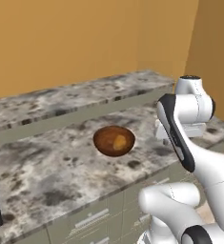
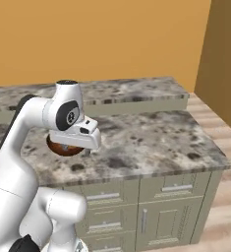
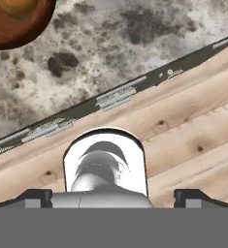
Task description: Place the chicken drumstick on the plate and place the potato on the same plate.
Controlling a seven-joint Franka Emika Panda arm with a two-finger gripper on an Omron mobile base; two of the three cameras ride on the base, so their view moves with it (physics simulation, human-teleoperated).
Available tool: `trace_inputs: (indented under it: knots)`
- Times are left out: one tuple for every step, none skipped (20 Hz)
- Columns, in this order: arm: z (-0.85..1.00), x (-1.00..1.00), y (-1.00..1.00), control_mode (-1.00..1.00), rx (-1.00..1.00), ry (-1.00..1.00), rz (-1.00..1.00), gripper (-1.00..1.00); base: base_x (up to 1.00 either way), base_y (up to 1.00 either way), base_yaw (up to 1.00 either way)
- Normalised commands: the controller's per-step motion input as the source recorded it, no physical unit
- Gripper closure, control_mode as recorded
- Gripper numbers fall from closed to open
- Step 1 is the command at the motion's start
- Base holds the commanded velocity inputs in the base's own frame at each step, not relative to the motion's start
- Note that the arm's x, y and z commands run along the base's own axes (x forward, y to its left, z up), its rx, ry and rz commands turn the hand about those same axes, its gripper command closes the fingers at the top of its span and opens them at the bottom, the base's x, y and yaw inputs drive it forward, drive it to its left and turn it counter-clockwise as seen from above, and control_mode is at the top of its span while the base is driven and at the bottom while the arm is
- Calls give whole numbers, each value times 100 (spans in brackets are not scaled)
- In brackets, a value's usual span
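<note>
I have the arm folded high over the bench edge, with the potato sitting in the brown bowl.

Left base view: the arm climbs from five o'clock, elbow bent, wrist and hand at three o'clock over the marbled bench [image 1: 51, 167]; the forearm hides the gripper. The bowl [image 1: 114, 140] sits at centre with the potato [image 1: 119, 141] inside, a tan lump toward its three o'clock side. Right base view: the arm rises from seven o'clock and the white hand covers most of the bowl [image 2: 63, 148], leaving a brown sliver. Hand view: I look down past the bench front at the wood floor [image 3: 193, 126]; the bowl [image 3: 16, 24] is cut off at eleven o'clock, the potato [image 3: 18, 6] clipped by the top edge. The gripper [image 3: 113, 197] shows two dark tips set wide apart, empty.
</note>
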Motion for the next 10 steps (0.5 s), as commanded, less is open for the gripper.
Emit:
trace_inputs:
  knots:
    - [0, 0, 0, 100, 0, 0, 0, -100, 76, 0, 26]
    - [0, 0, 0, 100, 0, 0, 0, -100, 66, 0, 25]
    - [0, 0, 0, 100, 0, 0, 0, -100, 49, 0, 25]
    - [0, 0, 0, 100, 0, 0, 0, -100, 14, 0, 24]
    - [0, 0, 0, 100, 0, 0, 0, -100, 0, 0, 24]
    - [0, 0, 0, 100, 0, 0, 0, -100, 0, 0, 24]
    - [0, 0, 0, 100, 0, 0, 0, -100, 0, 0, 27]
    - [0, 0, 0, 100, 0, 0, 0, -100, 0, 0, 28]
    - [0, 0, 0, 100, 0, 0, 0, -100, 0, 4, 39]
    - [0, 0, 0, 100, 0, 0, 0, -100, 0, 5, 43]
